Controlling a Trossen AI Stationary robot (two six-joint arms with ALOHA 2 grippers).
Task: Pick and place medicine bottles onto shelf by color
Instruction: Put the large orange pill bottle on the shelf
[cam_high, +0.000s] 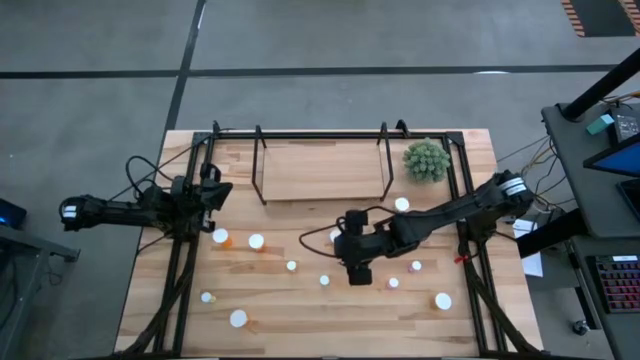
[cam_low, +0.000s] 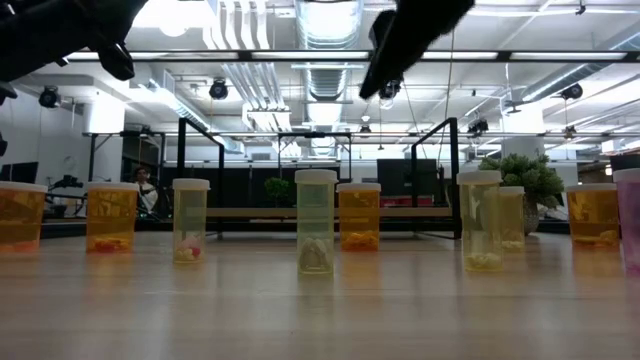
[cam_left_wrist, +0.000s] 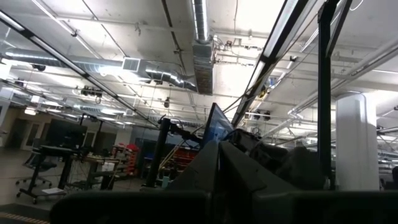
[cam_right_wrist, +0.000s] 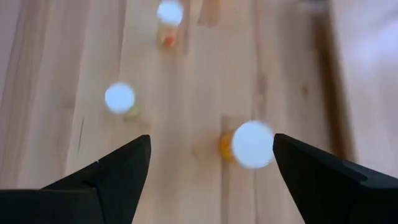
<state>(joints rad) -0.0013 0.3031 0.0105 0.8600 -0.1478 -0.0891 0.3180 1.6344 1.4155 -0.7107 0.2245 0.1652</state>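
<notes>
Two arms flank the table (cam_high: 470, 300); the shelf (cam_high: 320, 170) stands empty at its far edge. Right end effector (cam_high: 359, 274) hovers mid-table, fingers wide, holding nothing, medicine bottles (cam_high: 256, 241) scattered around. Likely next: descend onto one bottle. Left end effector (cam_high: 215, 192) is parked, shut, beside the shelf's left uprights.

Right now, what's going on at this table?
A two-arm robot is sorting medicine bottles onto the shelf. The right gripper hangs over the middle of the table, jaws wide open and empty, above an orange white-capped bottle. The left gripper waits shut at the table's left edge. The bottles stand scattered on the tabletop; none shows on the shelf board yet.
</notes>
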